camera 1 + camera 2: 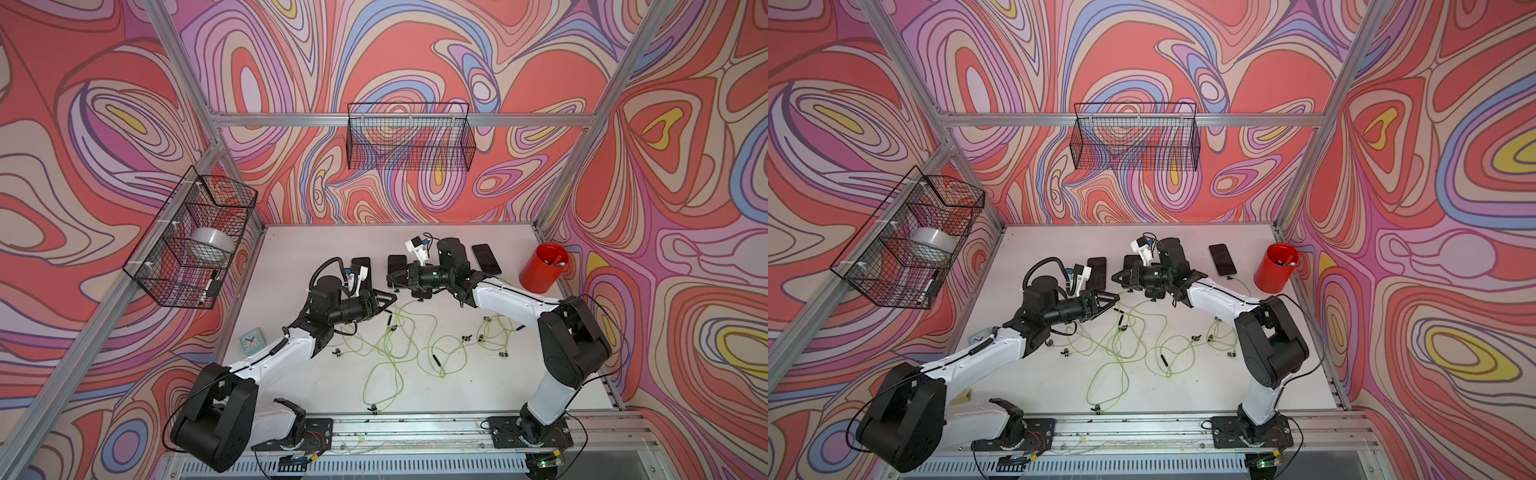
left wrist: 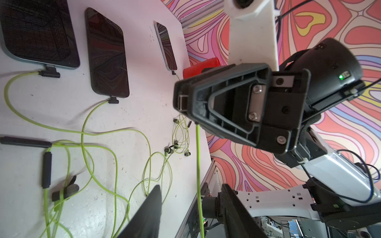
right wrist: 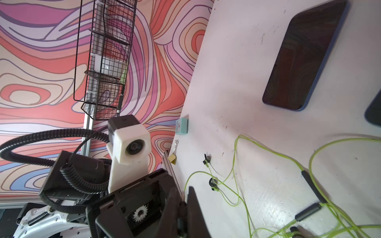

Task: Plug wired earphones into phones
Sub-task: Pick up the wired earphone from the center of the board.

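On the left of the surface point(image 1: 478, 386) lies the bare phone point(image 3: 305, 55), flat, with nothing stuck into it. Its long side runs from the robot toward the back wall. Its near short end is free, and I think the plug must go in there. The left end effector point(image 1: 391, 302) hangs near that end, a little to its right, open and holding nothing. Next to it, the right end effector point(image 2: 181, 101) is squeezed tight on the loose earphone cable point(image 2: 198, 164). The cable hangs down from its tip, between the left one's open fingers. I cannot see the plug itself. The right end effector points left, so the bare phone lies just past its tip. Both arms are near, but the right one has the wire. Further right, the second phone point(image 2: 39, 33), the third phone point(image 2: 107, 55) and the last phone point(image 2: 166, 46) each have a plug in.
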`<state>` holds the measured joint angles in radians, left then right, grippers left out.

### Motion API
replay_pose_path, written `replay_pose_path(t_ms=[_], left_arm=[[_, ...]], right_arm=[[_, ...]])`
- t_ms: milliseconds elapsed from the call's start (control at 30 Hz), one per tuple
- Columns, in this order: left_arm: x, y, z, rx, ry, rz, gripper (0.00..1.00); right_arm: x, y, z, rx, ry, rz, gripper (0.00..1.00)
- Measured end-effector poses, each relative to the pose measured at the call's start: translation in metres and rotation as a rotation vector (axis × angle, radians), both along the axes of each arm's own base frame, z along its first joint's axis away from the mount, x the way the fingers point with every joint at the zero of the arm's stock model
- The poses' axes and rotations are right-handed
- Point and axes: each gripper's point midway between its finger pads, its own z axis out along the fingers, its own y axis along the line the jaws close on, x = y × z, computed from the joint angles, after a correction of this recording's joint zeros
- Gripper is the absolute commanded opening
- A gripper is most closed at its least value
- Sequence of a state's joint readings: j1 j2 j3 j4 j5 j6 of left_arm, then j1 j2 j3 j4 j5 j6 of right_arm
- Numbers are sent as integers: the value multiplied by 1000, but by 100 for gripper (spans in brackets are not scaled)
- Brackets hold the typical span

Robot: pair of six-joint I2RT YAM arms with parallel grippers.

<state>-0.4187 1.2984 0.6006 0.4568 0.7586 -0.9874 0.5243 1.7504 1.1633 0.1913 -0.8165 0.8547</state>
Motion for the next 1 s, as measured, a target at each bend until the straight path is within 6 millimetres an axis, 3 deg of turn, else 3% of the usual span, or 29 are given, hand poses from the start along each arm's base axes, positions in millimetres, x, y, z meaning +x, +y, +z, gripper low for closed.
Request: replay_pose_path(t_ms=[167, 400, 567, 1000], left_arm=[[8, -3, -10, 2, 15, 5, 35], [20, -6, 2, -16, -35, 26, 21], [23, -7, 4, -20, -44, 26, 0], [23, -6, 2, 4, -62, 33, 0]], right_arm=[[-3, 0, -4, 5, 18, 3, 0], [-9, 3, -8, 8, 28, 18, 0], [-9, 4, -6, 14, 22, 20, 0], [-7, 2, -11, -5, 22, -1, 20]])
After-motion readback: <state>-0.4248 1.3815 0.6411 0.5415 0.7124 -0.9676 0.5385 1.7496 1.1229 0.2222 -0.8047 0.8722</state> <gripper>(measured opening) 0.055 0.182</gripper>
